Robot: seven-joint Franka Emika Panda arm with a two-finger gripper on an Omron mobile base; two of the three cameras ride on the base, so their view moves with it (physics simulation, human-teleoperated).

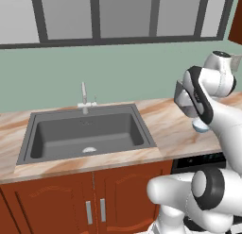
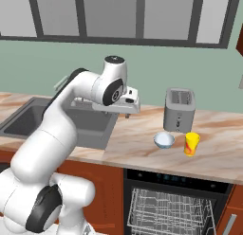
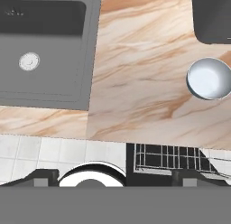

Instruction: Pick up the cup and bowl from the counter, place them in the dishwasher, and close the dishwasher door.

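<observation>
On the left of the tabletop [image 2: 142, 144] is the grey sink [image 2: 28, 120], and the fingers [image 2: 127, 114] hang above its right edge, spread wide and holding nothing. Further right, in front of the toaster [image 2: 179, 110], sits the bowl [image 2: 164, 140], and just beside it stands the cup [image 2: 191, 144]. Both look rigid, light and probably smooth, so they may slip. For the bowl I would pinch one side of the rim; for the cup, the wall. The bowl is round, white with a bluish tint; the cup is bright yellow. Below them the dishwasher [image 2: 171, 205] stands open, its wire rack showing.
</observation>
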